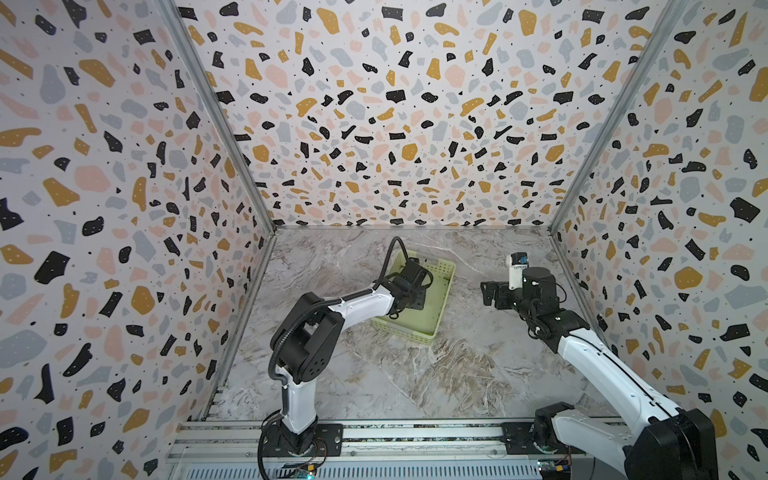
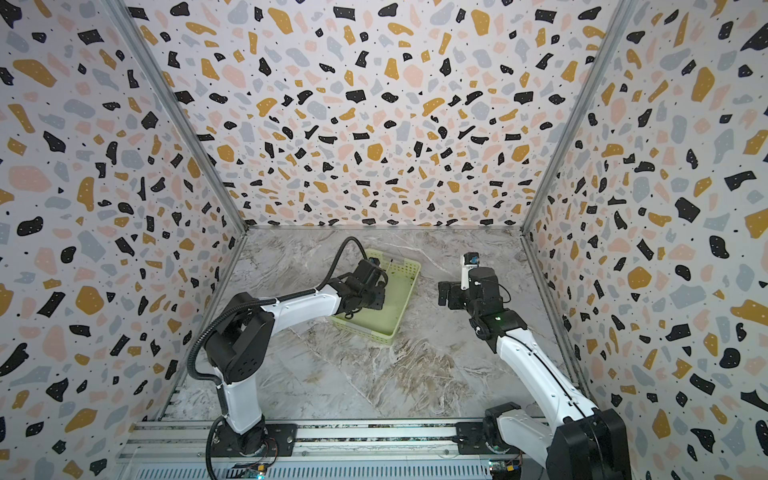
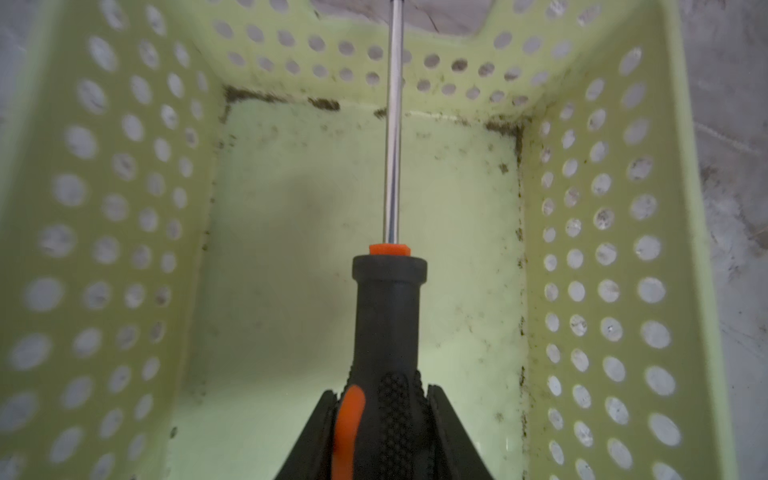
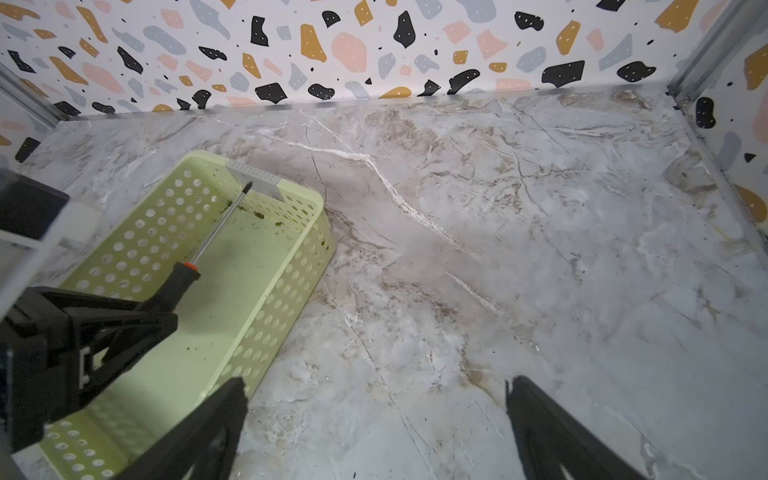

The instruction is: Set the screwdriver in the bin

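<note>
The screwdriver (image 3: 388,324) has a black-and-orange handle and a thin metal shaft. My left gripper (image 3: 382,392) is shut on the handle. It holds the tool inside the bin (image 3: 124,208), a pale yellow-green perforated basket, just above its floor. The shaft points at the end wall with the handle cutout. The right wrist view shows the screwdriver (image 4: 178,282), the left gripper (image 4: 164,309) and the bin (image 4: 282,282) from the side. In both top views the left gripper (image 1: 417,297) (image 2: 374,297) is over the bin (image 1: 446,291) (image 2: 409,291). My right gripper (image 4: 374,384) (image 1: 488,291) hangs open and empty, right of the bin.
The bin sits on a marble-patterned tabletop (image 1: 415,374) enclosed by terrazzo-patterned walls (image 1: 395,124) on three sides. A metal rail (image 1: 395,436) carrying both arm bases runs along the front. Dark dirt specks (image 3: 324,104) line the bin's floor corners.
</note>
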Available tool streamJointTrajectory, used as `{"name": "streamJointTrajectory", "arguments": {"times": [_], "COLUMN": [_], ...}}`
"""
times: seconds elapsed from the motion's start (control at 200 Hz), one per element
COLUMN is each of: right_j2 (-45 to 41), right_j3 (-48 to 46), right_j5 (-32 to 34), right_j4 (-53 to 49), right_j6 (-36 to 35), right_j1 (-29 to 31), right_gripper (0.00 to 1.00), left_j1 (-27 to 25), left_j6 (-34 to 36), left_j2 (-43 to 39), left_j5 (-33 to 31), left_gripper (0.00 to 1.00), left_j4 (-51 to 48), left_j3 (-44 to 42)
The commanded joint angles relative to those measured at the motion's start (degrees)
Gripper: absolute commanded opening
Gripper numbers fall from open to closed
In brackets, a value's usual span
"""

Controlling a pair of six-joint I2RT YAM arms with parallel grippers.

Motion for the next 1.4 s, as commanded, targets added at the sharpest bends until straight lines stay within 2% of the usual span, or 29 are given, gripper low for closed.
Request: {"name": "streamJointTrajectory", "arguments": {"times": [0.0, 0.331, 0.491, 0.591, 0.641, 0.736, 0.846, 0.971, 1.057, 1.157, 1.272, 1.337, 1.397], "right_j2": [-1.97, -0.55, -1.15, -1.05, -0.81, -0.88, -1.61, -1.97, -1.8, -1.97, -2.7, -3.36, -3.89], "right_j3": [0.07, -0.27, -0.28, -0.45, -0.45, -0.45, -0.25, 0.72, 1.66, 2.34, 2.96, 3.55, 4.55], "right_j5": [1.06, -1.49, -0.68, -0.4, -0.63, -0.97, 0.38, 0.79, 0.56, 0.17, 0.98, 4.32, 7.39], "right_j4": [-1.7, -0.04, -0.44, -0.4, -0.4, -0.6, -1.54, -2.02, -2.05, -1.37, -1.31, -1.63, -1.91], "right_j6": [-0.37, 0.33, -0.1, -0.48, -0.46, -0.37, -0.82, -1.68, -2.15, -1.87, -1.79, -1.9, -2.82], "right_j1": [-0.97, -2.1, -2.16, -2.41, -2.6, -2.63, -2.58, -2.56, -2.56, -2.56, -2.56, -2.63, -2.65], "right_gripper": [1.0, 1.0, 1.0, 1.0, 1.0, 1.0, 0.99, 0.99, 0.99, 0.99, 0.99, 0.99, 0.99], "left_j1": [-1.13, -1.13, -1.13, -1.13, -1.13, -1.13, -1.08, -1.13, -1.13, -0.8, 0.3, 1.05, 2.66], "left_j6": [0.98, -0.16, 0.0, 0.25, 0.1, 0.07, 1.02, 4.01, 5.5, 7.48, 11.14, 14.1, 16.22], "left_j2": [1.06, 2.98, 3.25, 3.18, 3.23, 3.21, 1.8, -1.67, -5.83, -13.21, -22.92, -28.36, -32.52], "left_j5": [-0.22, -0.53, -0.64, -0.14, -0.23, 0.21, 1.34, -0.47, -5.44, -10.92, -15.68, -19.83, -20.39], "left_gripper": [0.19, 0.28, 0.35, 0.46, 0.57, 0.64, 0.8, 1.0, 0.99, 0.99, 1.0, 0.99, 0.99], "left_j4": [2.07, 2.57, 2.22, 2.29, 2.07, 0.47, -0.6, -3.43, -4.62, -1.65, 5.43, 10.74, 13.87], "left_j3": [-0.41, -1.58, -0.84, -0.43, -0.03, 1.57, 3.9, 8.16, 10.0, 7.88, 1.43, -3.72, -7.56]}}
